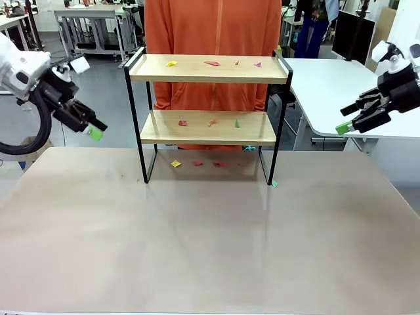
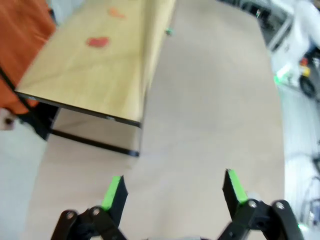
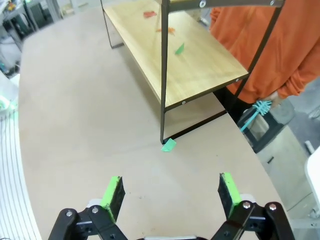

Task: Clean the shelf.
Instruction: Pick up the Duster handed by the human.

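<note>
The shelf (image 1: 209,69) stands at the table's far middle, in front of a person in orange. Small paper scraps lie on its top board: a yellow one (image 1: 171,63), a red one (image 1: 212,63) and others. More scraps (image 1: 182,123) lie on the lower board (image 1: 209,134) and on the table under it (image 1: 176,163). My left gripper (image 1: 96,129) hangs open in the air left of the shelf, holding nothing (image 2: 174,190). My right gripper (image 1: 346,125) hangs open to the shelf's right, also holding nothing (image 3: 170,191). In the left wrist view a shelf board (image 2: 90,75) carries a red scrap (image 2: 97,42).
A green scrap (image 3: 168,145) lies on the table by the shelf's right front leg (image 1: 274,184). Behind the shelf the person holds a teal brush (image 3: 255,112) beside a dark pan (image 3: 260,132). The beige table (image 1: 210,249) stretches bare toward me. A white table (image 1: 328,85) stands at the right.
</note>
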`<state>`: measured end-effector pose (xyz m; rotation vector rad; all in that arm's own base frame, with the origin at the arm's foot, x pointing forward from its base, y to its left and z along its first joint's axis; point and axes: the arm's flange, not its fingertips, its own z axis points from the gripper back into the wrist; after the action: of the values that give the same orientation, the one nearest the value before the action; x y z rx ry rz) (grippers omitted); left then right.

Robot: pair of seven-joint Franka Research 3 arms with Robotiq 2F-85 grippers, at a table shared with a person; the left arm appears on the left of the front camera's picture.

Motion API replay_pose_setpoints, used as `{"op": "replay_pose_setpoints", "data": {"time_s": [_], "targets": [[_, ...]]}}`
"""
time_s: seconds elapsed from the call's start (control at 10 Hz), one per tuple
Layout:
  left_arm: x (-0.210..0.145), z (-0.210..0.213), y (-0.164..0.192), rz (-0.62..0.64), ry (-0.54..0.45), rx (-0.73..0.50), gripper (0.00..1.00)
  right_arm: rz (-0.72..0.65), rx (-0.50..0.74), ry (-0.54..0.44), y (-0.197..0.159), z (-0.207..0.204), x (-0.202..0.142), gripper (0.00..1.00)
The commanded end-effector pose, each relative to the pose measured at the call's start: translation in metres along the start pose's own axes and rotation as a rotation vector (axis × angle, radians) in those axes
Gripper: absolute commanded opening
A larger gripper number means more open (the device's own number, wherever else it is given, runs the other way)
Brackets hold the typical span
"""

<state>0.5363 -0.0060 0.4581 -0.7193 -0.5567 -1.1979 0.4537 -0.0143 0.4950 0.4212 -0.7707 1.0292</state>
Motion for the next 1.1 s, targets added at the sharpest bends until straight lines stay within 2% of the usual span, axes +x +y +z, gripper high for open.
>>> {"op": "replay_pose_setpoints", "data": {"time_s": [0.0, 0.2, 0.4, 0.6, 0.8, 1.0], "targets": [[-0.016, 0.017, 0.059, 0.017, -0.207, -0.024, 1.0, 0.005, 0.096, -0.121, -0.06, 0.002, -0.021, 1.0], [-0.04, 0.019, 0.104, 0.057, -0.292, -0.121, 1.0, 0.013, 0.215, -0.203, -0.101, -0.008, -0.049, 1.0], [-0.065, 0.019, 0.121, 0.033, -0.364, -0.208, 1.0, 0.051, 0.259, -0.287, -0.126, -0.016, -0.076, 1.0], [-0.092, 0.026, 0.125, -0.065, -0.432, -0.168, 1.0, 0.067, 0.301, -0.396, -0.148, -0.022, -0.105, 1.0], [-0.115, 0.037, 0.118, -0.162, -0.508, -0.087, 1.0, 0.077, 0.367, -0.488, -0.154, -0.025, -0.119, 1.0], [-0.133, 0.042, 0.109, -0.221, -0.568, 0.016, 1.0, 0.05, 0.35, -0.542, -0.162, -0.023, -0.125, 1.0]]}}
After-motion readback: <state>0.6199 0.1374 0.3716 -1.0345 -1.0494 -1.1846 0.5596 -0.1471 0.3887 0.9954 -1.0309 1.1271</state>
